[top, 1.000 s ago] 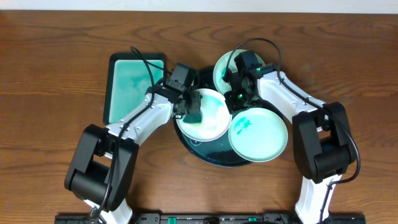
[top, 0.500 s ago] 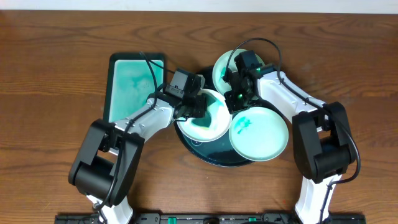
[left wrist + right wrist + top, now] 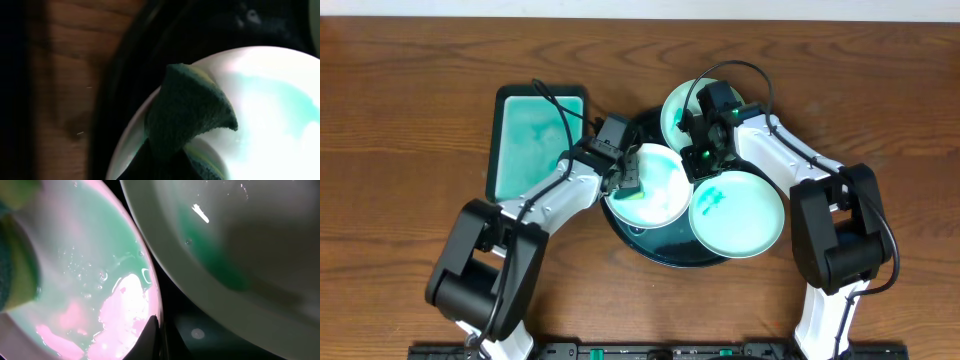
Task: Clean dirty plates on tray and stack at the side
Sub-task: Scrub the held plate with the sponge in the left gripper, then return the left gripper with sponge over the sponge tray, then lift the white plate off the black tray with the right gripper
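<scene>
White plates (image 3: 735, 215) x3 on 1 black tray (image 3: 658, 250) | L tool (image 3: 628, 178) clamped on 1 sponge (image 3: 187, 110) | R tool (image 3: 700, 162) together

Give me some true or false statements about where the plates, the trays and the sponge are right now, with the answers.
1. The left gripper holds a dark green sponge against a white plate. True.
2. The rectangular teal tray lies left of the round black tray. True.
3. All three plates lie in the teal tray. False: they lie on the black tray.
4. The plates are piled in one stack. False: they are spread over the black tray.
</scene>
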